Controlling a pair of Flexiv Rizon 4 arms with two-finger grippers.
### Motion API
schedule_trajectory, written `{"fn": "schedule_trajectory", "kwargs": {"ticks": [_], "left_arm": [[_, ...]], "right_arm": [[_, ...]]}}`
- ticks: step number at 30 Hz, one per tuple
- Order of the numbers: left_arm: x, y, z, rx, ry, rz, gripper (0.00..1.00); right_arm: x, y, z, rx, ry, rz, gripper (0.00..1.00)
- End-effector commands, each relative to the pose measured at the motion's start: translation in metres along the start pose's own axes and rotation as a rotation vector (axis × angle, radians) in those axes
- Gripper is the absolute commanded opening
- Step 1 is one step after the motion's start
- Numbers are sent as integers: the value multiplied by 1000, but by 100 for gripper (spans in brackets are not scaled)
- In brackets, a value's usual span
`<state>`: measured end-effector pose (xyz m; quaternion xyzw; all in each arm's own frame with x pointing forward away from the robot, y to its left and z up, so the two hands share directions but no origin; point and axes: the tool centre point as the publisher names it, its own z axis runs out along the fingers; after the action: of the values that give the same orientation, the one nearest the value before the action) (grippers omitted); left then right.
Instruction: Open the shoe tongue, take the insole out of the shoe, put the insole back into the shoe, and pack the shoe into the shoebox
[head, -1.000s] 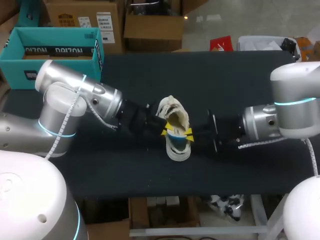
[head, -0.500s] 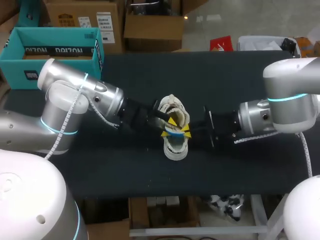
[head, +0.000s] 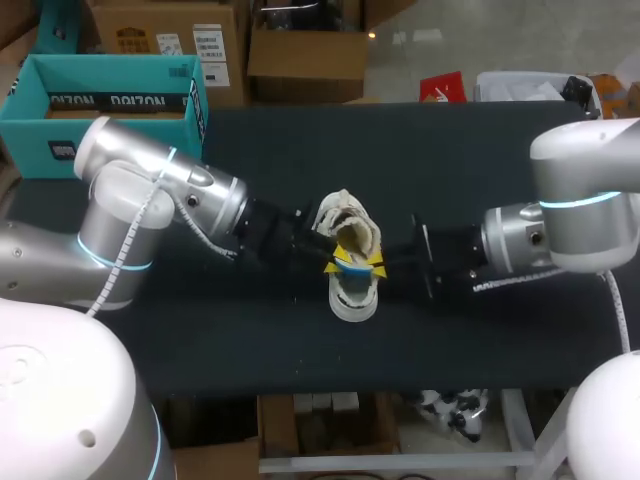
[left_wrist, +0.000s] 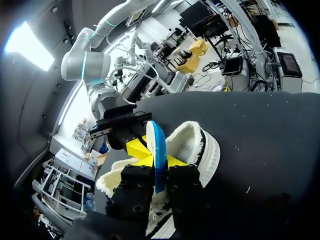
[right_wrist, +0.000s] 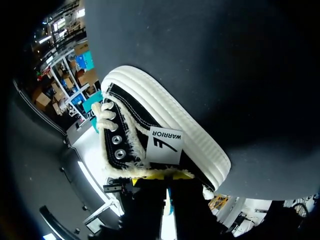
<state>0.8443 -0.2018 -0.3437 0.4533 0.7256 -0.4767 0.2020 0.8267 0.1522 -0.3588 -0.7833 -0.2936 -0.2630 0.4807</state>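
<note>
Left hand (left_wrist: 159, 162) closed on the blue insole (left_wrist: 158, 142), held on edge at the mouth of the shoe (head: 352, 292) on the tabletop (head: 480, 160).
The right hand (left_wrist: 135, 149) is closed on the opposite side of the shoe; the insole should be kept aligned with the opening and eased so the collar is not snagged.

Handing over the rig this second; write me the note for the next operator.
Left gripper: jaws shut on the blue insole, which stands on edge in the mouth of the shoe.
Right gripper: jaws shut on the shoe's opposite side.
Done: shoe opened up.
Left: insole not seated flat; shoe not in the teal shoebox, far left.
</note>
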Motion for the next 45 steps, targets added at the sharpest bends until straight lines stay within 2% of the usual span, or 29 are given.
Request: {"fn": "schedule_trajectory", "kwargs": {"ticks": [1, 3, 4, 5, 6, 7, 8, 11, 15, 17, 20, 22, 25, 29, 31, 32, 34, 35, 36, 37, 45], "left_arm": [[0, -1, -2, -2, -2, 0, 0], [-1, 1, 0, -4, -6, 1, 0], [-1, 1, 1, -7, -9, 4, 0], [-1, 1, 1, -8, -9, 5, 0], [-2, 1, 2, -12, -9, 8, 0], [-2, 1, 3, -17, -8, 11, 0], [-2, 1, 3, -18, -8, 11, 0], [-1, 2, 3, -19, -10, 8, 0], [-1, 3, 5, -22, -11, 7, 0], [-1, 3, 6, -22, -11, 6, 0], [-1, 3, 7, -26, -11, 9, 0], [-1, 2, 7, -28, -11, 10, 0], [-1, 1, 8, -31, -14, 10, 0], [0, 0, 8, -34, -15, 8, 0], [1, -2, 7, -33, -12, 5, 0], [1, -3, 6, -31, -8, 1, 15], [0, -7, 2, -24, -5, -8, 58], [-1, -9, -1, -20, -7, -11, 87], [-2, -11, -4, -15, -10, -12, 95], [-2, -13, -7, -12, -11, -14, 100], [-7, -25, -29, -5, -2, -54, 100]], "right_arm": [[-1, -2, -3, -5, 1, -1, 0], [0, -4, -2, 0, -2, -5, 0], [1, -6, -1, 5, -6, -6, 17], [1, -9, 0, 6, -11, -7, 44], [0, -12, 0, 7, -12, -8, 51], [0, -16, -1, 6, -20, -6, 67], [-1, -19, -1, 4, -23, -6, 74], [-4, -28, -3, 0, -29, -4, 70], [-9, -34, -1, 5, -24, -1, 51], [-10, -37, 1, 9, -22, -6, 46], [-9, -40, 3, 14, -22, -16, 31], [-8, -41, 3, 15, -23, -20, 15], [-7, -41, 7, 19, -23, -28, 2], [-5, -37, 11, 24, -22, -34, 0], [-5, -36, 12, -2, -41, -39, 0], [-4, -36, 12, -7, -42, -42, 0], [-4, -34, 11, -34, -52, -50, 0], [-4, -34, 11, -42, -55, -53, 0], [-5, -33, 11, -47, -54, -55, 0], [-5, -32, 11, -67, -65, -54, 0], [-7, -29, 12, -168, -126, -81, 0]]}}
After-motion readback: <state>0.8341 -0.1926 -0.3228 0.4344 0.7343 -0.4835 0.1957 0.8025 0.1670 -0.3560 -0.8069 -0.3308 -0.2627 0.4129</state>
